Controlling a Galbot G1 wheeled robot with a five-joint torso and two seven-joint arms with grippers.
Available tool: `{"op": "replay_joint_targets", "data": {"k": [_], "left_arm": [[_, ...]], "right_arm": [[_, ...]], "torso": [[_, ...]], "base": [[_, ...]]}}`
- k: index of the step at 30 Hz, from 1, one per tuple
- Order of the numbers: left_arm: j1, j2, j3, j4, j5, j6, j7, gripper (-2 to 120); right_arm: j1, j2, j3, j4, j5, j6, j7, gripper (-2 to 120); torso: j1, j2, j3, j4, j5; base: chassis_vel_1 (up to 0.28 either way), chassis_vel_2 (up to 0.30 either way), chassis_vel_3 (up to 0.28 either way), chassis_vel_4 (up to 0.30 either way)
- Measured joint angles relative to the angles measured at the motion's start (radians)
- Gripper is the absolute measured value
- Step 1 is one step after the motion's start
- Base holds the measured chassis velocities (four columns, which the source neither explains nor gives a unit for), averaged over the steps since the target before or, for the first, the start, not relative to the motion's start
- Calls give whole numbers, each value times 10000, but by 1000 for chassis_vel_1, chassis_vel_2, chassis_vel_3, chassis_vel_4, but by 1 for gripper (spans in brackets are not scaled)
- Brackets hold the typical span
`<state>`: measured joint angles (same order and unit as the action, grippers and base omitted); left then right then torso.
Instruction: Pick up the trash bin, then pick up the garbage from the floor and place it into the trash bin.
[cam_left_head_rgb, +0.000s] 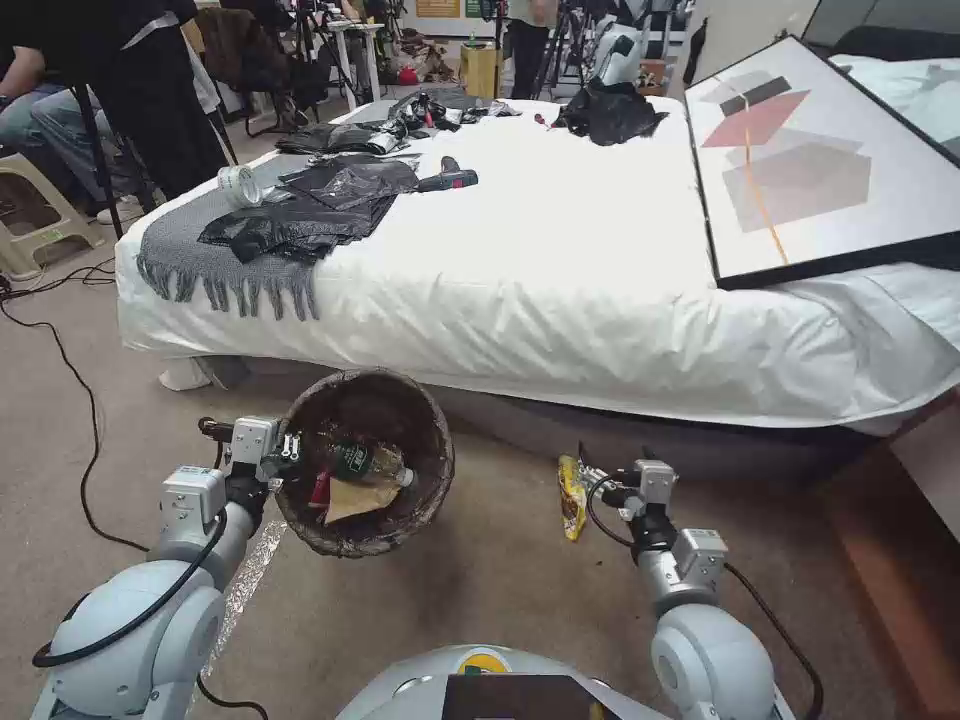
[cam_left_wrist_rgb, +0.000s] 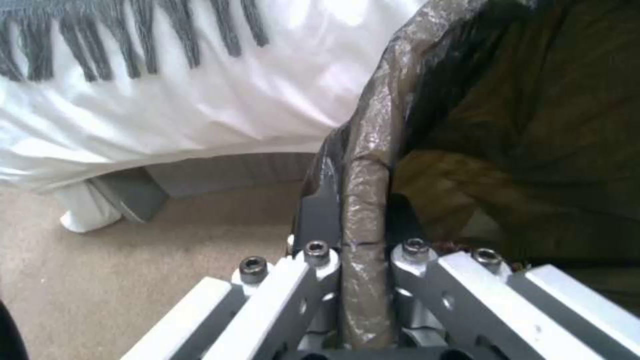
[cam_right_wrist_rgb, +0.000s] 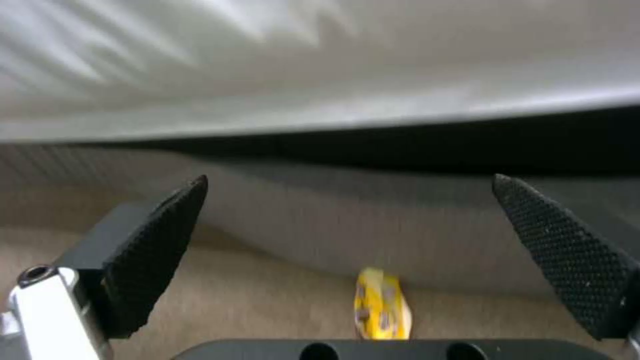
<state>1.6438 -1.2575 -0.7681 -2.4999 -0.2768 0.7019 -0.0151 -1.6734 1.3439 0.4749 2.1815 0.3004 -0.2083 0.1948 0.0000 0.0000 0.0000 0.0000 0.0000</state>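
both arms flank the trash bin (cam_left_head_rgb: 365, 460): left gripper (cam_left_wrist_rgb: 363, 260) clamped on its bagged rim, holding it by the bed with a bottle and paper scraps inside. right gripper (cam_right_wrist_rgb: 350, 260), spread wide and empty, faces the yellow snack wrapper (cam_left_head_rgb: 571, 497) lying right of the bin; picking it calls for lowering over it and closing.

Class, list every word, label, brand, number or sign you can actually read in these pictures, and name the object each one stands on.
No text can be quoted.
Yellow snack wrapper on the floor: dark print, too blurred to read.
Green-labelled bottle in the trash bin: label too small to read.
Yellow signs on the far wall: too small to read.
Framed picture on the bed: coloured shapes, no lettering.
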Motion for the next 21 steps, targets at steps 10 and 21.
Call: {"op": "replay_joint_targets", "data": {"k": [10, 21], "left_arm": [[74, 47, -108, 0, -105, 85, -127, 3], [113, 4, -293, -1, -201, 122, -177, 3]], "right_arm": [[1166, -161, -26, -2002, 1057, -723, -334, 100], [2304, -167, -119, -3846, 1747, -1536, -654, 100]], "torso": [[0, 0, 1, 0, 0], [0, 0, 1, 1, 0]], "base": [[0, 0, 0, 0], [0, 0, 0, 0]]}}
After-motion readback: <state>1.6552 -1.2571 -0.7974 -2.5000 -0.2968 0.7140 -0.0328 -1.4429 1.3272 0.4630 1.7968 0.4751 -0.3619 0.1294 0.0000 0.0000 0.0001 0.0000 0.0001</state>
